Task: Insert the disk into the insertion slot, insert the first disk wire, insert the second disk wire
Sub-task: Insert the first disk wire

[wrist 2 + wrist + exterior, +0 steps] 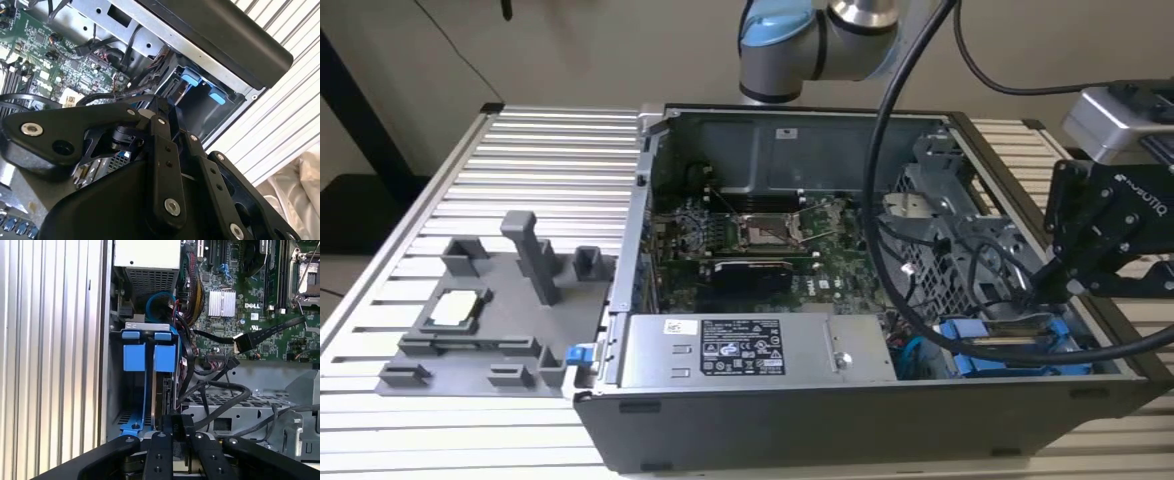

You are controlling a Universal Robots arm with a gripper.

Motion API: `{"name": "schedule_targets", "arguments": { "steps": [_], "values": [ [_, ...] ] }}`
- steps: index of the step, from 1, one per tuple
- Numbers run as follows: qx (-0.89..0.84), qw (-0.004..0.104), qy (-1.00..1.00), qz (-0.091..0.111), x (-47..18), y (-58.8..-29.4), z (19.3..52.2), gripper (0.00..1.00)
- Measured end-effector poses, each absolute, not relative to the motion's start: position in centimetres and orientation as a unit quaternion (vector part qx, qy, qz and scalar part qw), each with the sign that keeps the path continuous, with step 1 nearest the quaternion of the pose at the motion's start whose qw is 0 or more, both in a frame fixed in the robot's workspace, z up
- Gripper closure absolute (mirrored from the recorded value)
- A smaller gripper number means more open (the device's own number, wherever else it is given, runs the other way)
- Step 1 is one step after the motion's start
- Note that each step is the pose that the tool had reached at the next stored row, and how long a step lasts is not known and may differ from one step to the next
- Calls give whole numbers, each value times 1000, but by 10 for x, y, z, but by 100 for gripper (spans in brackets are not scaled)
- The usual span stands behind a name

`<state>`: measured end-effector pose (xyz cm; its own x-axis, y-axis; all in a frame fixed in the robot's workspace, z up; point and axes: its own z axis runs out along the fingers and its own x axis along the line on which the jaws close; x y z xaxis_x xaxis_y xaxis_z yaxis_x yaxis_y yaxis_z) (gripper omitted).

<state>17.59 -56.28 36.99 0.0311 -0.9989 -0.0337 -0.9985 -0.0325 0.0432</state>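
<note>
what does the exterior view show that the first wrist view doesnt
The exterior view adds the grey fixture tray at the exterior view's left and the arm's blue-capped joint. The first wrist view adds a finned silver heatsink and a black cable connector. Both share the disk in its blue carrier and the green motherboard.

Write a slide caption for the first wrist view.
Black hand holds a black cable plug at the hard drive in its blue plastic carrier, seated in the grey metal bay.
</note>
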Motion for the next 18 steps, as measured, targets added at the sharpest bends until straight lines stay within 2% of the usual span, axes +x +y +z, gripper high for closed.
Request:
{"name": "schedule_targets", "arguments": {
  "steps": [12, 18],
  "values": [
    [712, 0, -701, -31, 177, -567, 356, 81],
    [711, 5, -703, -36, 179, -567, 351, 81]
  ]
}}
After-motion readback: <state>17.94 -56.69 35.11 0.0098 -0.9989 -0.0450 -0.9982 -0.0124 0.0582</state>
